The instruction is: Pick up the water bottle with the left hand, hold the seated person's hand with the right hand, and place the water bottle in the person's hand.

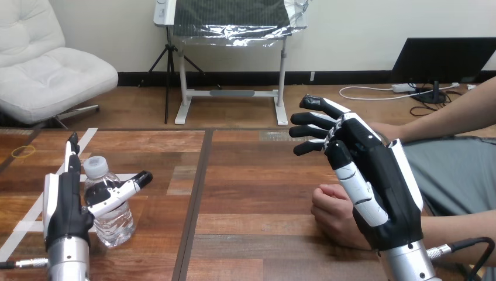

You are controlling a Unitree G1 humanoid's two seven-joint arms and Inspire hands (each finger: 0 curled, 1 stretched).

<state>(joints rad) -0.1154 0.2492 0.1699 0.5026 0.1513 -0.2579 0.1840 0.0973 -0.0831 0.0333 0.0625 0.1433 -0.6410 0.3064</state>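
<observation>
Head view of a wooden table (251, 175). The water bottle (112, 227), clear plastic with a pale cap, stands upright near the table's front edge. Its visible wall shows ridged clear plastic, and no writing can be made out on it. Part of its middle is hidden by the thumb (124, 191) of the left hand (65, 206). That hand stands just left of the bottle with its fingers straight and pointing away from the robot. Its thumb reaches straight across the bottle's front, so the hand is wide open against the bottle rather than curled round it. Its wrist is cut off by the lower edge. Well to the right of the bottle, the right hand (380, 187) is raised with its fingers (316, 120) spread and only slightly bent, holding nothing. The person's hand (331, 212), loosely closed, rests on the table to the right of the bottle. It lies below the right hand and is partly hidden behind it, so contact between the two cannot be told. A strip of white tape (17, 237) lies on the table left of the bottle. A yellow ring (23, 151) lies farther back on that side.
</observation>
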